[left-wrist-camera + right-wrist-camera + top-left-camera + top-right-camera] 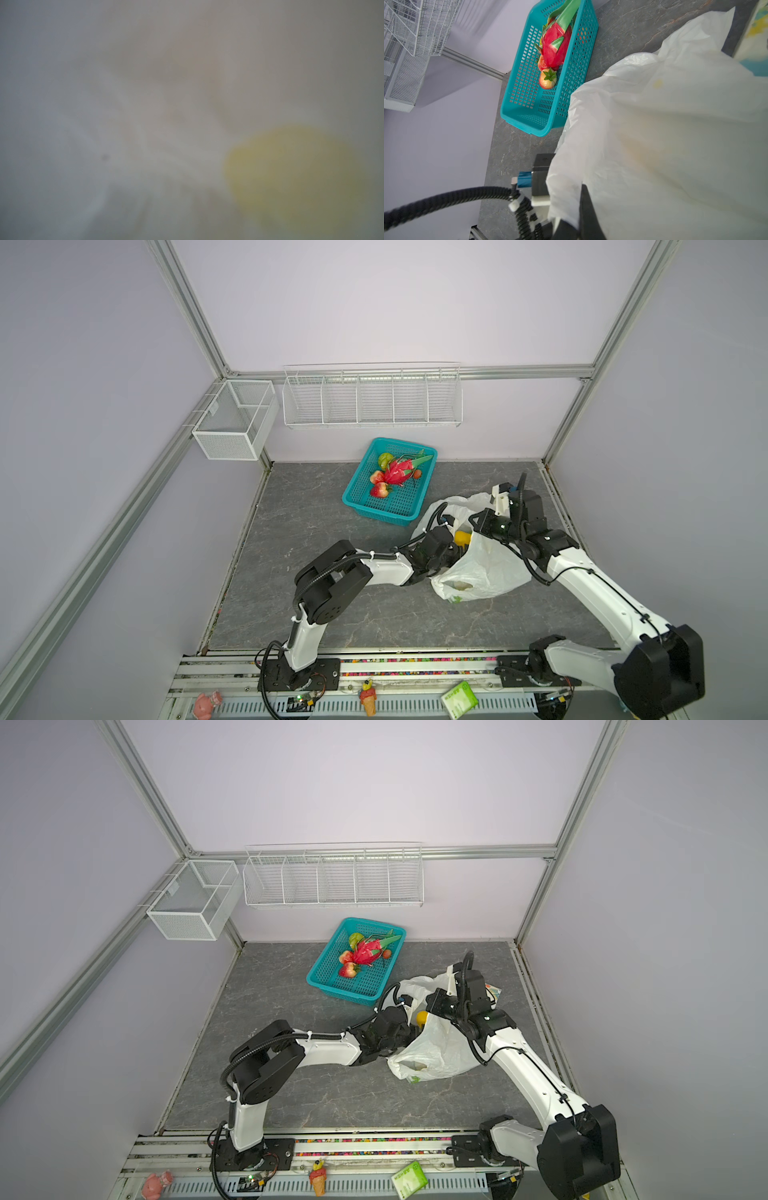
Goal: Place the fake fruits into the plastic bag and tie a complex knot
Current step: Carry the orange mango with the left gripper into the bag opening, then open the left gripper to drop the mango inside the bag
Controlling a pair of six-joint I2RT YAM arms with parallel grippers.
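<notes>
My right claw (473, 526) is clenched on the rim of the plastic bag (488, 572), at 4 o'clock from the teal basket (357, 499). My left claw (454, 549) is in its mouth by the lemon (461, 537); released or grasping, I cannot tell.

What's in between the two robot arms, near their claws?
The plastic bag, standing open, with a yellow fruit at its mouth. Both top views show it; the left wrist view is only a blur.
</notes>
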